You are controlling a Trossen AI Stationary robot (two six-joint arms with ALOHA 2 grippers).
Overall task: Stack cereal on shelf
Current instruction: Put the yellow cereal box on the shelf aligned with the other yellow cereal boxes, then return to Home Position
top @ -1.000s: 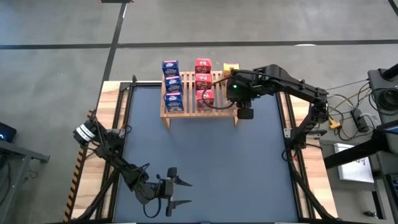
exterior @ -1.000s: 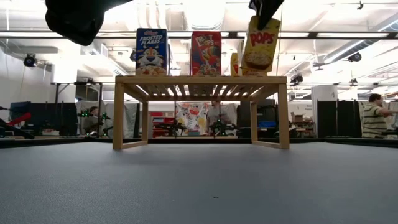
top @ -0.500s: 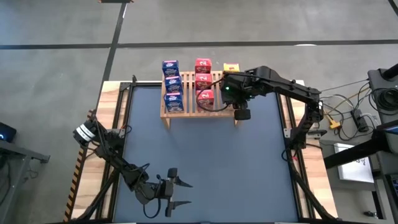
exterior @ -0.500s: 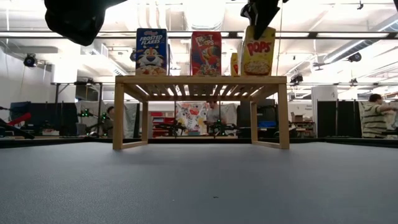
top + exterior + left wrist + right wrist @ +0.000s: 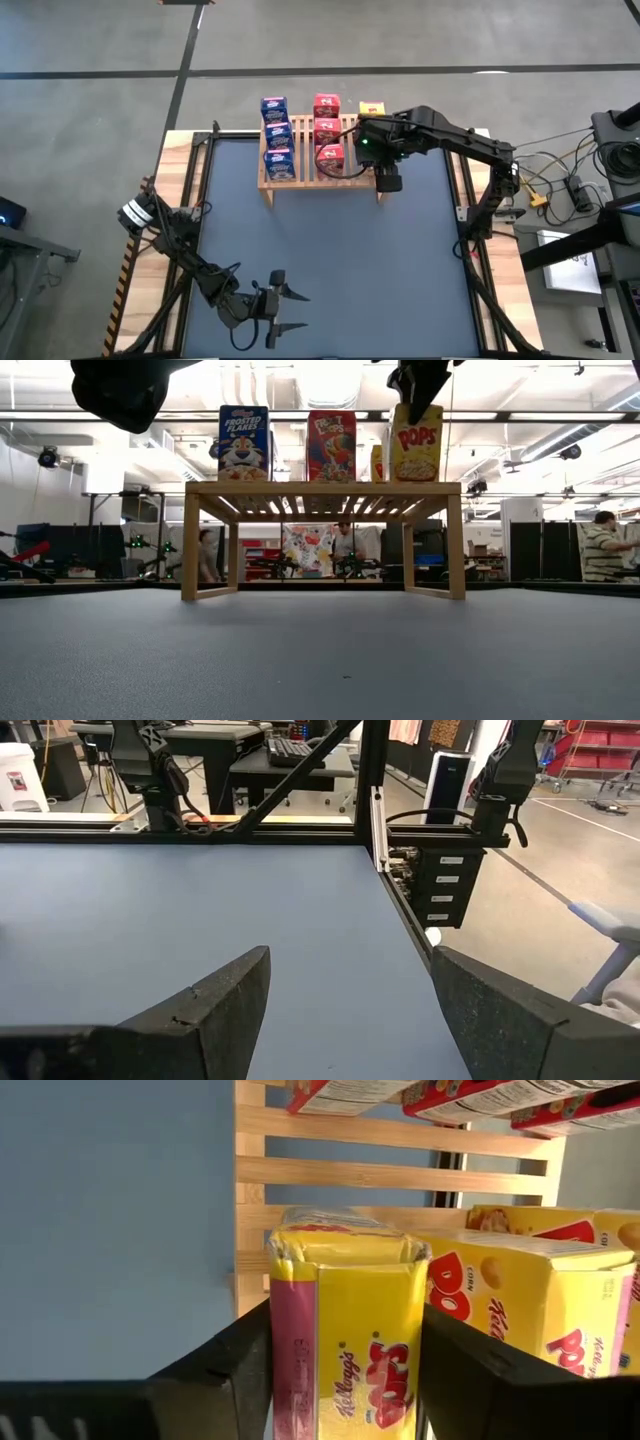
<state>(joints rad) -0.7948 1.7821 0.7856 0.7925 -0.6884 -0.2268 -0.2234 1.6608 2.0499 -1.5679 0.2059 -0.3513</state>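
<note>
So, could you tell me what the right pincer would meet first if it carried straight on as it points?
Probably the yellow cereal box standing between the right pincer's fingers, with the wooden shelf's slats beyond it.

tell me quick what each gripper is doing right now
Left gripper: open, holding nothing, low over the near-left of the table.
Right gripper: fingers either side of a yellow cereal box on the shelf; cannot tell if gripping or released.

Blue boxes (image 5: 276, 135); red boxes (image 5: 327, 128); yellow boxes (image 5: 480, 1310); pale wood shelf (image 5: 322, 488).
</note>
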